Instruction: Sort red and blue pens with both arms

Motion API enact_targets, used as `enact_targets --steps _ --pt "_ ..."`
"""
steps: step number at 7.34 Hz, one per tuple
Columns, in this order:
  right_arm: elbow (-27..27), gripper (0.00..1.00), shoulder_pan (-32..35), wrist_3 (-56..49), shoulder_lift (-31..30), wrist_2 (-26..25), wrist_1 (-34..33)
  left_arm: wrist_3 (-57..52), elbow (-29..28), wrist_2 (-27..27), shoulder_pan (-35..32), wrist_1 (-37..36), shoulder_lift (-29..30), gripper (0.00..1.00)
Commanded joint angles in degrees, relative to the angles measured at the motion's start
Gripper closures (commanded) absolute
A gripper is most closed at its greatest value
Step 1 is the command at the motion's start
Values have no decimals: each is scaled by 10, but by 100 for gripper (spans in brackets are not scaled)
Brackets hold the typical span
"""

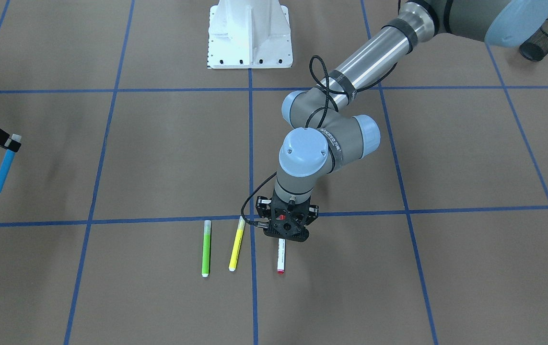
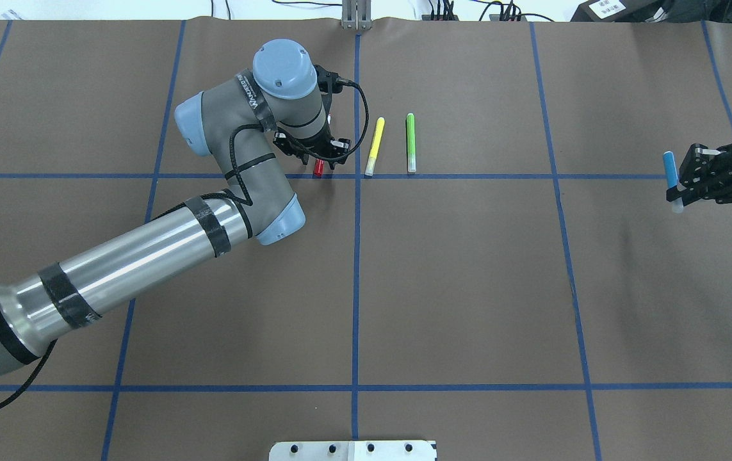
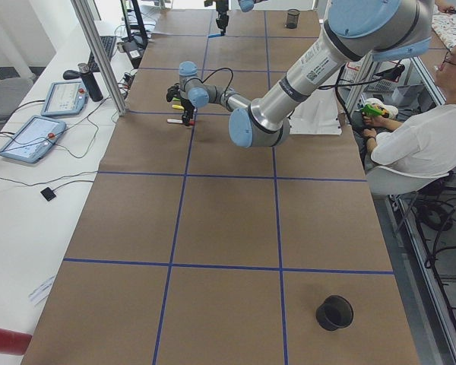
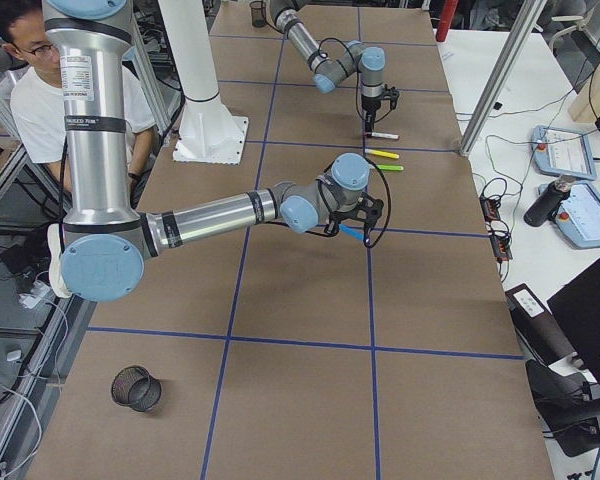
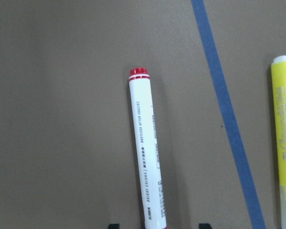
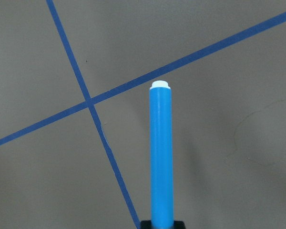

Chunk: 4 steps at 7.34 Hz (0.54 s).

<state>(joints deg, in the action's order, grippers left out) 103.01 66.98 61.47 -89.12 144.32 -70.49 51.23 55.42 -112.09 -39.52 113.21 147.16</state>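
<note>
The left claw (image 1: 285,232) is poised over the red pen (image 1: 281,256), which is lying on the tabletop (image 1: 158,158) beside the yellow marker (image 1: 237,244). Only the left wrist view is showing its fingertips (image 5: 113,225) spread wide either side of the barrel. The right claw (image 1: 11,143) is gripping the blue pen (image 1: 3,172) clear of the tabletop, far to the robot's right.

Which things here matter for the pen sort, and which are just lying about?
Job: red pen, under open left gripper; blue pen, held by right gripper; mesh cups, maybe bins.
Lying about: yellow marker; green marker.
</note>
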Motion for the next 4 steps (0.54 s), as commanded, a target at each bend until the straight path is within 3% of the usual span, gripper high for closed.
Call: enact_targets --steps 1,2,4 --pt "-1 100 0 -1 0 0 0 0 0 0 3 0 -1 47" --pt "-1 100 0 -1 0 1 0 0 -1 0 3 -1 -1 59" --pt "-1 100 0 -1 0 1 0 0 0 0 4 -1 -2 98"
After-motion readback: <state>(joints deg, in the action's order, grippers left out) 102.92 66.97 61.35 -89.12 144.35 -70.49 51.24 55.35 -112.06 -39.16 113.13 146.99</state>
